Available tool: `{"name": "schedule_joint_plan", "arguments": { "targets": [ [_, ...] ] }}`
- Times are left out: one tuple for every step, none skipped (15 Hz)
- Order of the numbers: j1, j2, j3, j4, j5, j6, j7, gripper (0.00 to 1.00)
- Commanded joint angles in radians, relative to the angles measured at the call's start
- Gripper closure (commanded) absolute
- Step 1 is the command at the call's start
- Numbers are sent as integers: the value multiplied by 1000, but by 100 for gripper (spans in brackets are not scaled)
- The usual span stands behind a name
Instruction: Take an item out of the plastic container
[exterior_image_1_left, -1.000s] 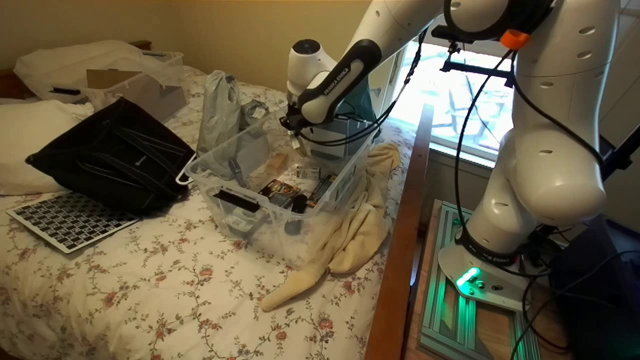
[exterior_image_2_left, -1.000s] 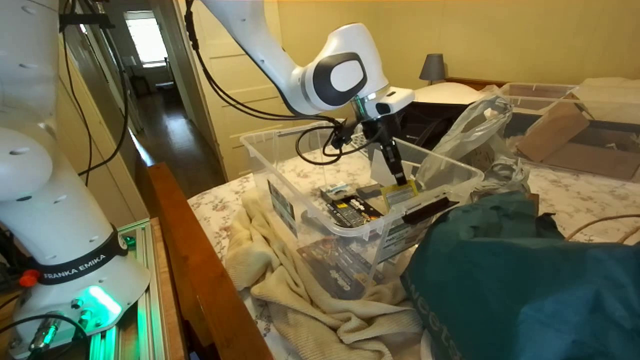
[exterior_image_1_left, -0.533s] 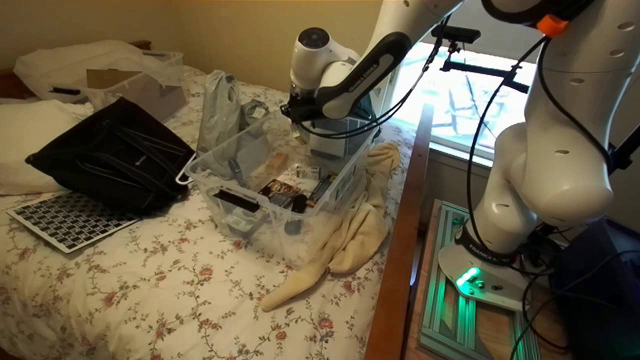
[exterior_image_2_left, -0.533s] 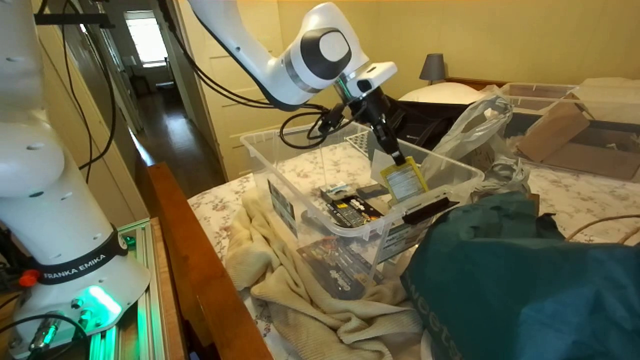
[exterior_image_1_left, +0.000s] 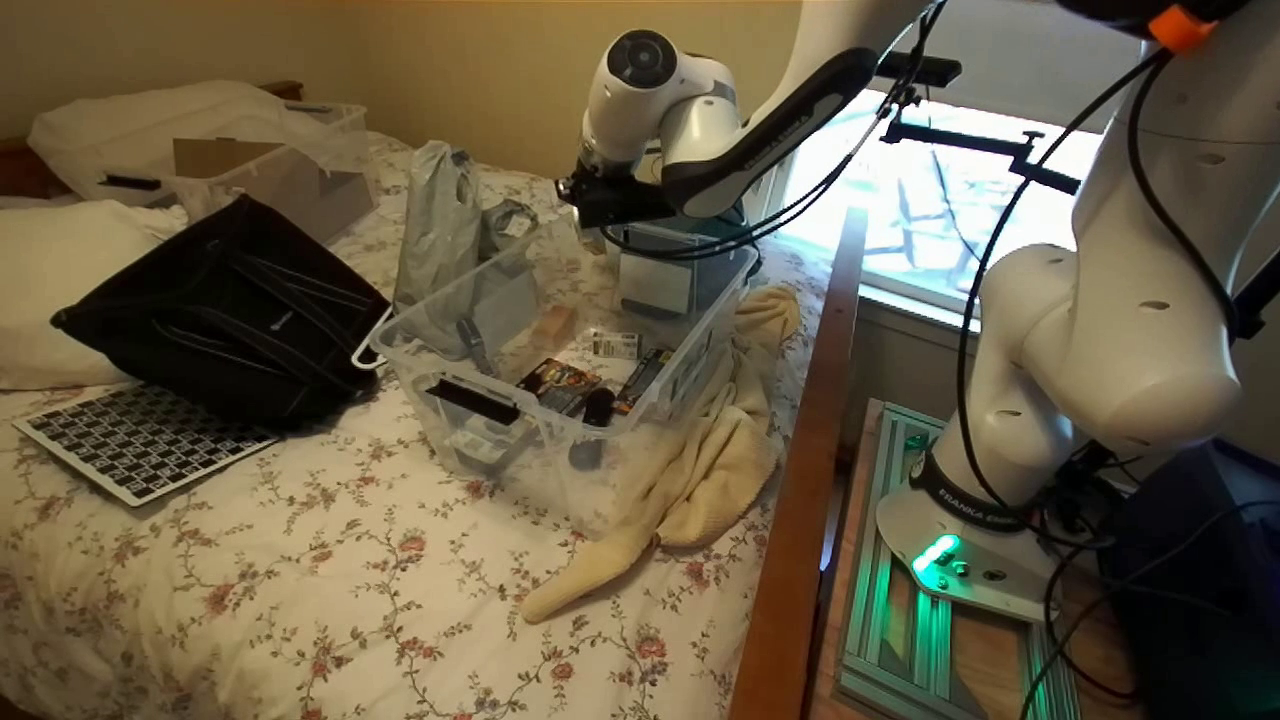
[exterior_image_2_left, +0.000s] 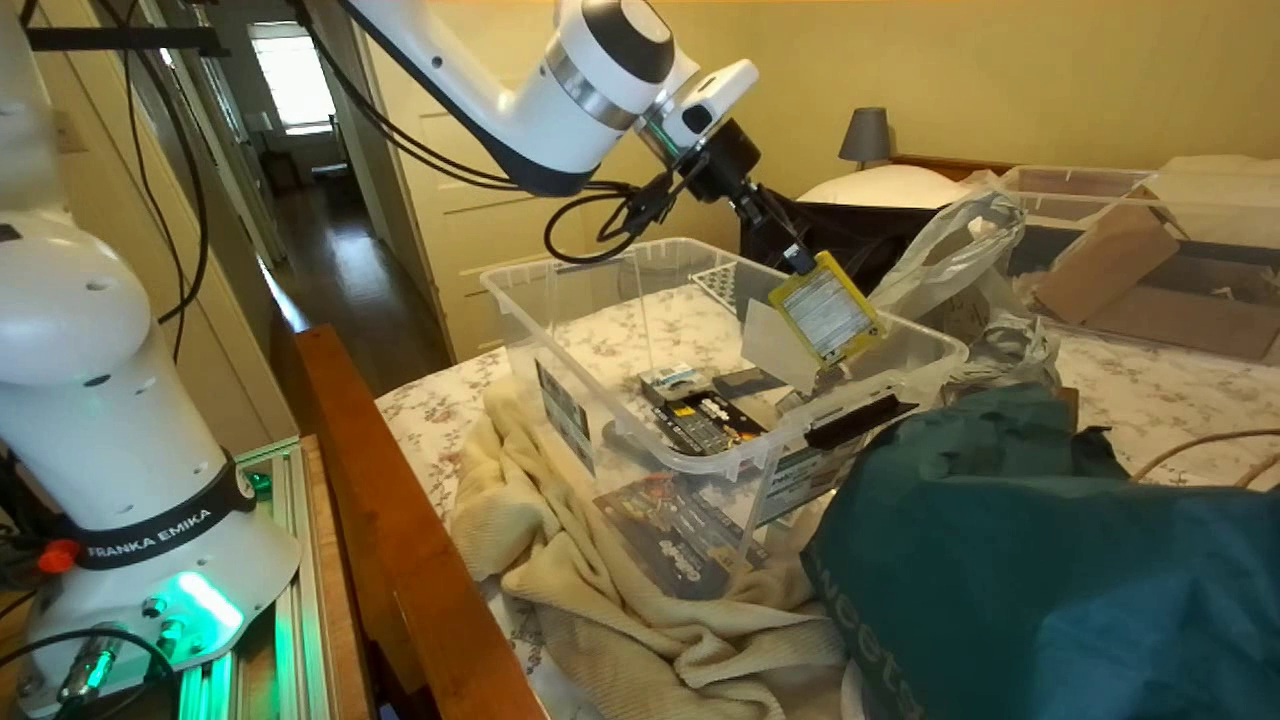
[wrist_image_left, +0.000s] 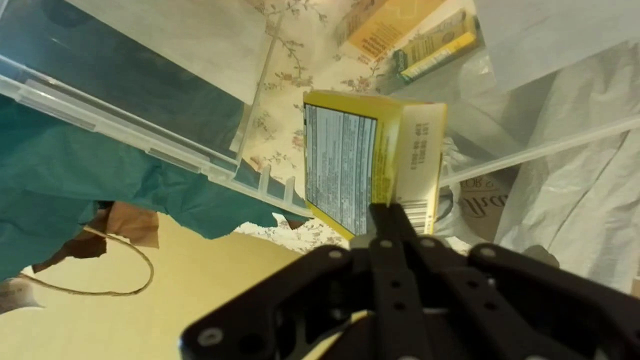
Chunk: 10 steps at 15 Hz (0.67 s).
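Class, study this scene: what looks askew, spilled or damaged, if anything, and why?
The yellow box hangs askew, gripped by one edge in the claw. The black bag tilts, hiding part of the checkered board in an exterior view. I see no spill or damage.

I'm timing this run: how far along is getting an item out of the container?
Done: the jaws are closed on a yellow carton, hanging clear of the bottom of the plastic container. In hand: removal; in an exterior view it overlaps the container, and whether it is fully out is unclear. Left, probably: setting it down outside, as the jaws hold it.
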Motion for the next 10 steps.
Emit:
{"name": "schedule_joint_plan", "arguments": {
  "targets": [
    [17, -44, -12, -7, -89, 2, 53, 100],
    [14, -47, -10, -4, -101, 9, 54, 100],
    [12, -46, -9, 3, -107, 12, 51, 100],
    [9, -44, -7, 10, -110, 20, 40, 100],
    [8, -40, -6, 20, -118, 27, 39, 100],
    [7, -34, -4, 30, -115, 33, 31, 100],
    [7, -28, -4, 42, -118, 38, 29, 100],
    [4, -22, -1, 53, -111, 48, 14, 100],
    [3, -18, 0, 62, -107, 54, 2, 100],
    [1, -11, 2, 77, -107, 65, -14, 100]
  ]
}}
